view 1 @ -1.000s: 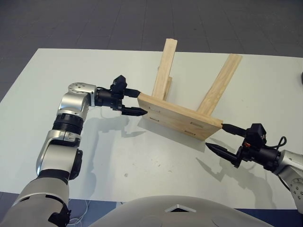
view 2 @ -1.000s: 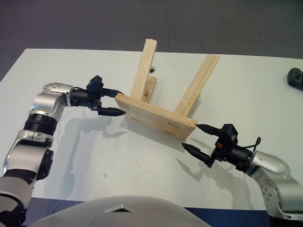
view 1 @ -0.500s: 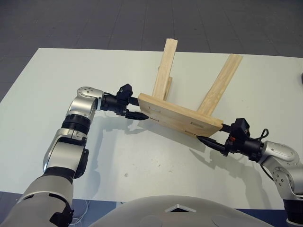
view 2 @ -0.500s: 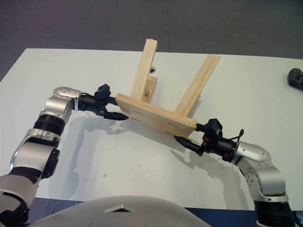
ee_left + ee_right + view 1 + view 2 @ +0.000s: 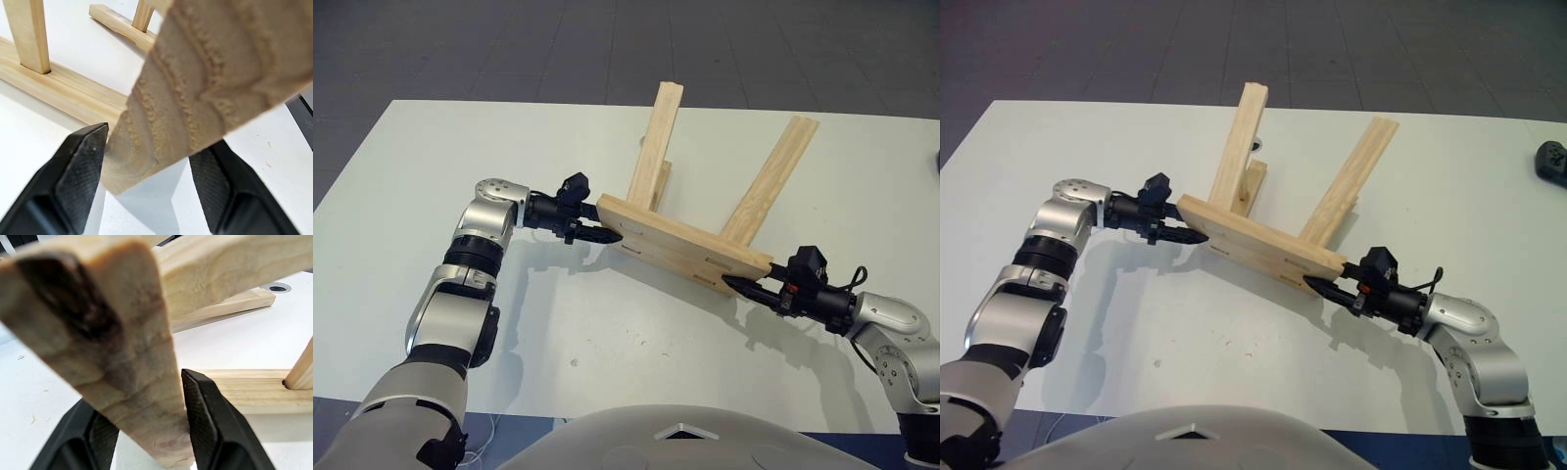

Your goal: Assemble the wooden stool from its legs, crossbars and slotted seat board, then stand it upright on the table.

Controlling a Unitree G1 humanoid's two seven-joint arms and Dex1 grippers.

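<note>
The wooden stool lies tipped on the white table, its slotted seat board on edge and slanting down to the right. Two legs rise from the board, away from me. The end of a lower leg shows behind the left leg. My left gripper is shut on the board's left end; in the left wrist view its pads press both faces of that end. At the lower right end, my right gripper is shut on the board, whose end grain sits between its pads.
A black device lies at the table's far right edge. A small round grommet is set in the tabletop behind the stool. Bare white tabletop lies in front of the stool and to its left.
Both grippers have come in from beside the board and shut on its two ends; the right one travelled farther, up and left. The stool has barely shifted.
</note>
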